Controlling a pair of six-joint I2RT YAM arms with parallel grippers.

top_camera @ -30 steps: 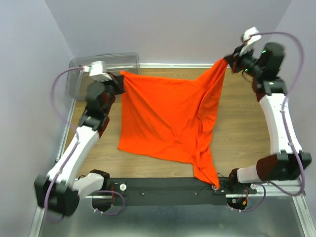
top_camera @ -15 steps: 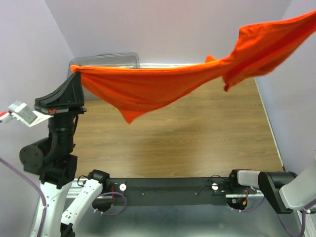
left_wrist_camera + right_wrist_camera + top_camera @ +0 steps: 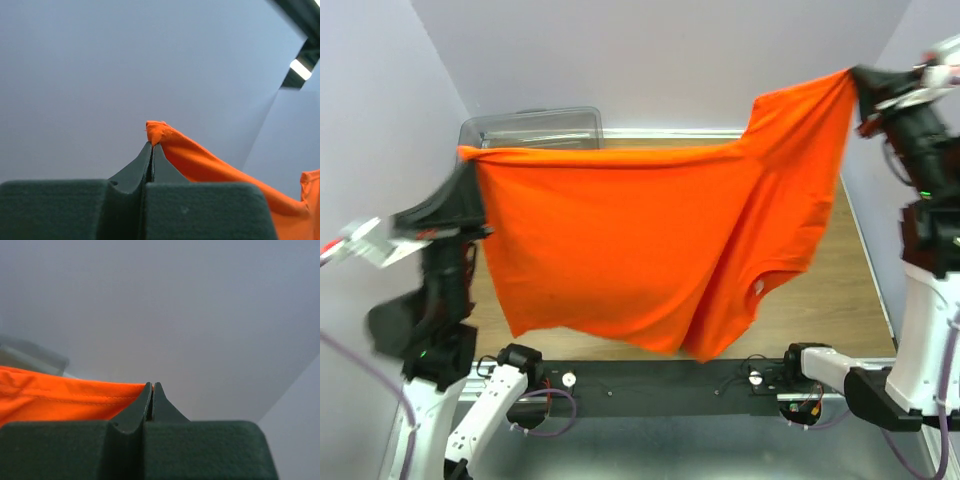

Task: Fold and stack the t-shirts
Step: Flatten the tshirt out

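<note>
Behind stretched t-shirt, clear bin partly hidden.

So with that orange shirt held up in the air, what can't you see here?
Top view: the bright orange soft-fabric t-shirt covers most of the wooden table; whatever lies there is hidden.
Top view: the clear plastic bin is partly behind the shirt; contents unclear.
Left wrist view: past the left gripper, only a narrow strip of cloth shows.
Right wrist view: the right gripper and the frame edge cut off all but a hemmed strip.
</note>
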